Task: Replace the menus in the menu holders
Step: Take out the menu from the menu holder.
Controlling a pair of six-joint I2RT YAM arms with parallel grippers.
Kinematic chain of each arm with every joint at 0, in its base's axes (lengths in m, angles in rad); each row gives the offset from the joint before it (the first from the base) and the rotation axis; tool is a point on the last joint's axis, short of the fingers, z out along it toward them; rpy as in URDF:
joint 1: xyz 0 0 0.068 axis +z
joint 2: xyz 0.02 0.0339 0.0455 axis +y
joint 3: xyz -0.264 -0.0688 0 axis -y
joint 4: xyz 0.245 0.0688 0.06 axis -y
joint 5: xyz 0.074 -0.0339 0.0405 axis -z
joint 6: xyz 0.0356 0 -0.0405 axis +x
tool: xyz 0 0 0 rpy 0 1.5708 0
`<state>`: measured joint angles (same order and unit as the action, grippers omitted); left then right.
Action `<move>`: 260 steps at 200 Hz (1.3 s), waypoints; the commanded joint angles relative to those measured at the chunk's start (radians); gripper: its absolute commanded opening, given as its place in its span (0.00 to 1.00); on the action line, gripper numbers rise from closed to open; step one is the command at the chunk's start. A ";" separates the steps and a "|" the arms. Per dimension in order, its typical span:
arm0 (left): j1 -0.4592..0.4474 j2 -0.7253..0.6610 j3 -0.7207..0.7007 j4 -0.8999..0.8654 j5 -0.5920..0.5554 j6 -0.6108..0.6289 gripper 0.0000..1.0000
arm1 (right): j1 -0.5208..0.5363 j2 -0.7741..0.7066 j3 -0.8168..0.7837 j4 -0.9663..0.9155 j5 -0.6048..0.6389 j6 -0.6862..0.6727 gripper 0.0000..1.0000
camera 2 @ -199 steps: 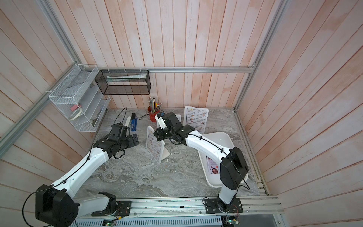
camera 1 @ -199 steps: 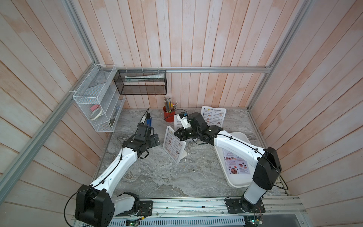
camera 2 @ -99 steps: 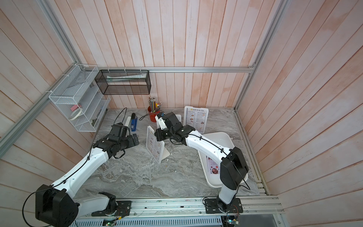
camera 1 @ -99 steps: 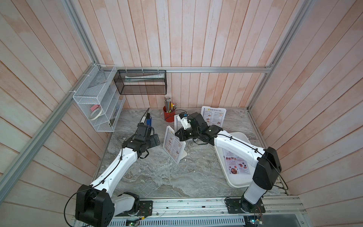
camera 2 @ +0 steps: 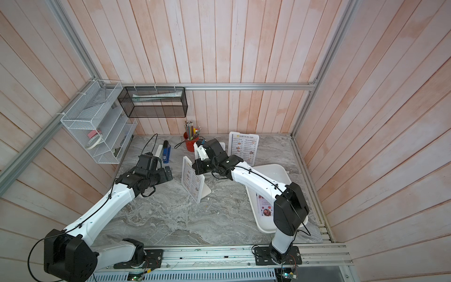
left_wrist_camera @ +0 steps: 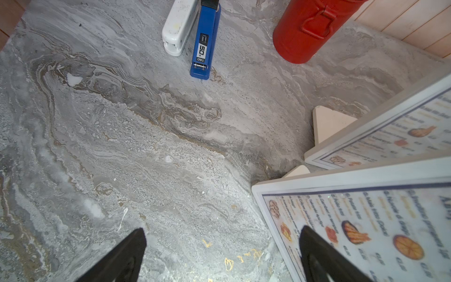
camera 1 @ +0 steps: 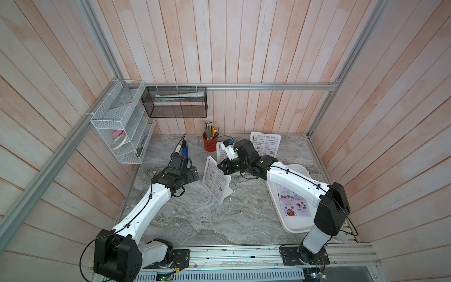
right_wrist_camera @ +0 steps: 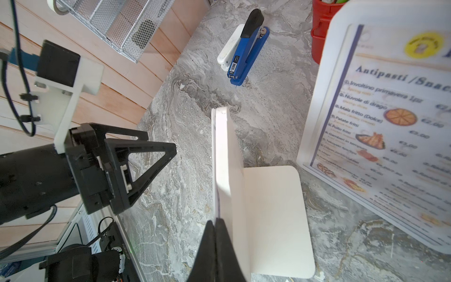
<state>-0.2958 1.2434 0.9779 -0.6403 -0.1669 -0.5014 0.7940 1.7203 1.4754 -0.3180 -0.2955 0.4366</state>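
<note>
The menu holder [camera 1: 225, 189] stands mid-frame on the tabletop [camera 1: 195, 219] in both top views, menu [left_wrist_camera: 366, 232] inside. Only the right wrist view shows the right jaws closed at its top edge; sheet grip indeterminate. Left wrist view: left jaws spread wide beside it.

Three menu holders [camera 1: 228, 193] carry three menus [camera 1: 265, 146], one each. One tray [camera 1: 292, 229] holds further menus, count unclear. Two staplers [left_wrist_camera: 203, 41], one pencil cup [camera 1: 210, 144], two wire racks [camera 1: 114, 127].
</note>
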 commanded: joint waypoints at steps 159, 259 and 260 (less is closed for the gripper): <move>-0.003 -0.009 0.021 -0.007 -0.008 -0.007 1.00 | -0.006 -0.046 -0.001 0.057 -0.034 0.017 0.11; -0.003 -0.010 0.023 -0.008 -0.013 -0.005 1.00 | -0.006 -0.046 0.008 0.046 -0.014 0.008 0.00; -0.003 -0.011 0.024 -0.008 -0.013 -0.005 1.00 | -0.006 -0.046 0.008 0.046 -0.013 0.008 0.00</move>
<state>-0.2958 1.2434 0.9779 -0.6403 -0.1665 -0.5014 0.7910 1.7031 1.4723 -0.2806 -0.3153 0.4488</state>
